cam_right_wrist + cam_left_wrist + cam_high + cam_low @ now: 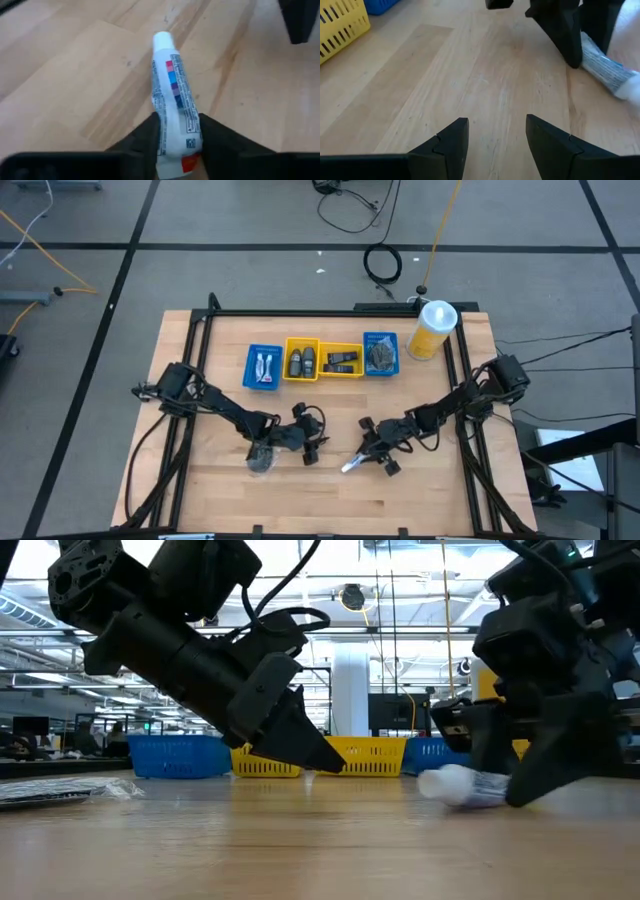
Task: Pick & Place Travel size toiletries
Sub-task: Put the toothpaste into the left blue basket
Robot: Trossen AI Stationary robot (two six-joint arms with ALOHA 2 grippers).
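A small white-silver tube with a white cap lies on the wooden table near its front middle. My right gripper is shut on the tube's tail end and also shows in the high view. My left gripper stands open just left of it, low over bare wood, with nothing between its fingers. A grey disc in clear wrap lies flat on the table beside the left arm. More toiletries sit in the trays at the back. My right gripper pinches the tube's rear part, near the crimped end, between its two fingers, one on each side. The fingers slant down from the table's right and lie along the tube. The tube rests on the table, cap pointing away from the gripper.
A row of small trays stands at the back: blue, yellow, blue. A tall yellow bottle with white cap stands at the back right. A black frame borders the table. The two grippers are close together.
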